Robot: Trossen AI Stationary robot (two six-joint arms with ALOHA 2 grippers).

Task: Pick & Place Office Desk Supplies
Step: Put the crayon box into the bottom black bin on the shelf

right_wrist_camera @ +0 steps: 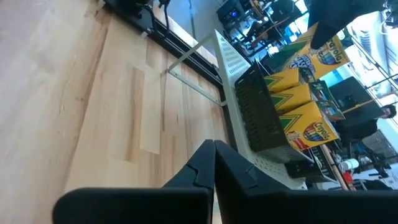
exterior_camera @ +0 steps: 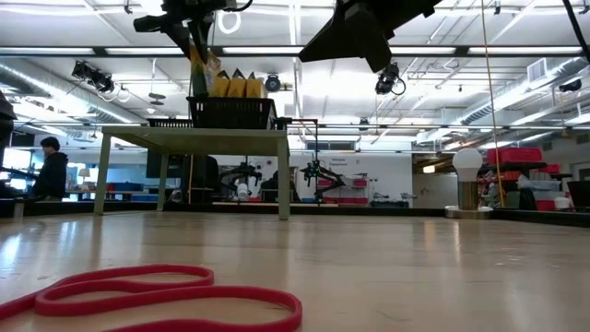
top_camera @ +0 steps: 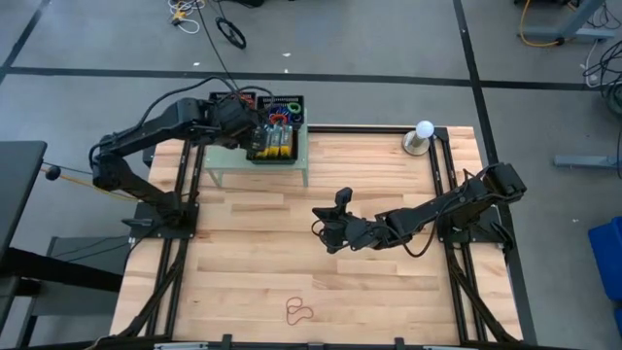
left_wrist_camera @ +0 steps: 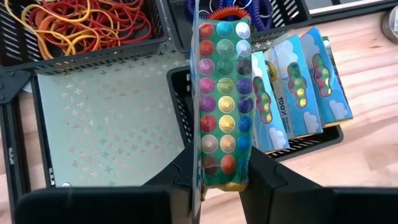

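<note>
1. Over the pale green perforated shelf (top_camera: 292, 146) at the table's far edge, the left gripper (left_wrist_camera: 219, 177) hangs with its two dark fingers (left_wrist_camera: 267, 180) clamped on a crayon box (left_wrist_camera: 222, 102), one finger on each broad face.
2. That box stands on end between the fingers, its face of coloured dots turned to the wrist camera.
3. Just beyond the left gripper's tips sits a black mesh tray (left_wrist_camera: 311, 142) holding more crayon boxes (left_wrist_camera: 298, 84) leaning side by side; in the low view their yellow tops (exterior_camera: 235, 87) poke above the tray's rim.
4. Beside that tray, farther from the gripper, another mesh tray (left_wrist_camera: 93, 50) is heaped with red, orange and yellow rubber bands (left_wrist_camera: 81, 22); a third tray past the held box seems to hold dark blue loops, though the box hides most of it.
5. The right gripper (top_camera: 330, 231) waits over the bare wooden table (top_camera: 389, 292) near its middle, well apart from the shelf, its fingers (right_wrist_camera: 239, 171) pressed together on nothing.
6. A red rubber-band loop (top_camera: 298, 311) lies alone on the table's near side, well short of the right gripper.
7. A white ball on a grey stand (top_camera: 422, 136) sits at the far right corner.
</note>
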